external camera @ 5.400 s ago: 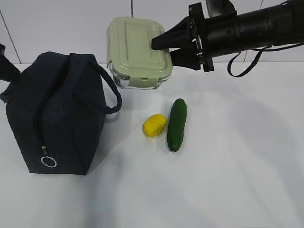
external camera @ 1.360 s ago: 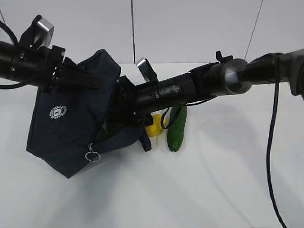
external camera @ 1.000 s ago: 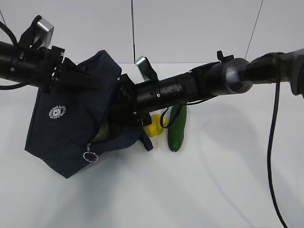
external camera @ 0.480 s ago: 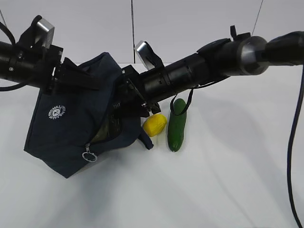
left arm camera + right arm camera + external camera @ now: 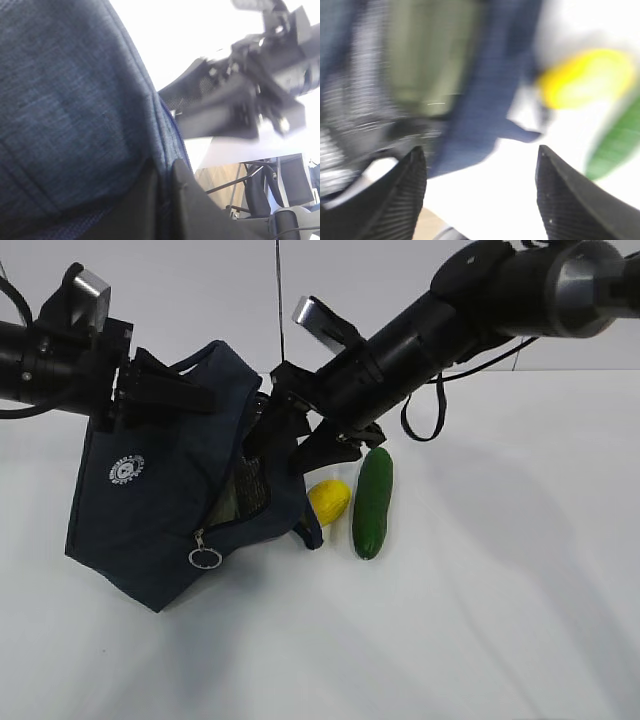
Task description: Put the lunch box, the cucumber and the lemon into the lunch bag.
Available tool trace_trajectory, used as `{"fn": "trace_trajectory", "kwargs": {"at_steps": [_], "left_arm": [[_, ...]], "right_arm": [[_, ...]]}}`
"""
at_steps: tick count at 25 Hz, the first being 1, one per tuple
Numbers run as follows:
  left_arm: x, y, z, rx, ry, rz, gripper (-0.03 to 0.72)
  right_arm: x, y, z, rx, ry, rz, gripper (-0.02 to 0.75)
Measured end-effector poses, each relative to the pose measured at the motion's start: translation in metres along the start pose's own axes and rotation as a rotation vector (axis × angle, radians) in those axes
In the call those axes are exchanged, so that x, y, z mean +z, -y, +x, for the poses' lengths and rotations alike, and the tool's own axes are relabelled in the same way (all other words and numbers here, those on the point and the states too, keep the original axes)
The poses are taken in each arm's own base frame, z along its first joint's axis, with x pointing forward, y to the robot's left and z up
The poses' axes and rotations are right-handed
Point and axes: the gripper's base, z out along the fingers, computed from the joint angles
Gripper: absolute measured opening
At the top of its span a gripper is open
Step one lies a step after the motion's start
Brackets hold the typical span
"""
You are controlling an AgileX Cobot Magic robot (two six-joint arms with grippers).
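Note:
The navy lunch bag [image 5: 160, 500] hangs tilted, its open mouth facing right. My left gripper [image 5: 168, 397] is shut on the bag's top edge; the left wrist view shows its fingers [image 5: 192, 205] pinching the fabric [image 5: 65, 100]. The lunch box [image 5: 243, 488] lies inside the bag, with its pale green lid [image 5: 430, 60] showing through the mouth. My right gripper [image 5: 288, 445] is open and empty just outside the mouth, which also shows in the right wrist view [image 5: 480, 192]. The lemon [image 5: 329, 502] and the cucumber [image 5: 372, 502] lie on the table to the right of the bag.
The white table [image 5: 480, 620] reaches forward and right of the cucumber. A bag handle loop [image 5: 308, 533] hangs down beside the lemon. The right arm [image 5: 470, 310] slants over the cucumber from the upper right.
My right gripper, which earlier carried the lunch box into the bag, has drawn back up and to the right, open and empty. The lunch box stays in the bag, which my left gripper still holds.

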Motion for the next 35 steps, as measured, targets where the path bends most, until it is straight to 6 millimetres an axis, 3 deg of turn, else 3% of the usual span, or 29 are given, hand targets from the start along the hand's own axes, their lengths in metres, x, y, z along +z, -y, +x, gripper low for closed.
{"fn": "trace_trajectory", "kwargs": {"at_steps": [9,15,21,27,35], "left_arm": [[0.0,0.0,0.0,-0.001,0.0,0.0,0.012],[0.0,0.0,0.0,-0.001,0.0,0.0,0.012],[0.0,0.0,0.0,0.0,-0.003,-0.002,0.012],[0.0,0.0,0.001,0.003,-0.008,-0.005,0.012],[0.0,-0.002,0.003,0.015,-0.033,-0.017,0.012]], "right_arm": [[-0.045,-0.007,-0.009,0.11,0.0,0.395,0.507],[-0.054,0.003,-0.009,0.203,0.012,0.557,0.507],[-0.042,0.021,-0.008,0.217,-0.019,0.613,0.51],[-0.031,0.044,-0.015,0.264,0.059,0.684,0.51],[-0.001,0.079,-0.016,0.312,0.052,0.697,0.51]]}}
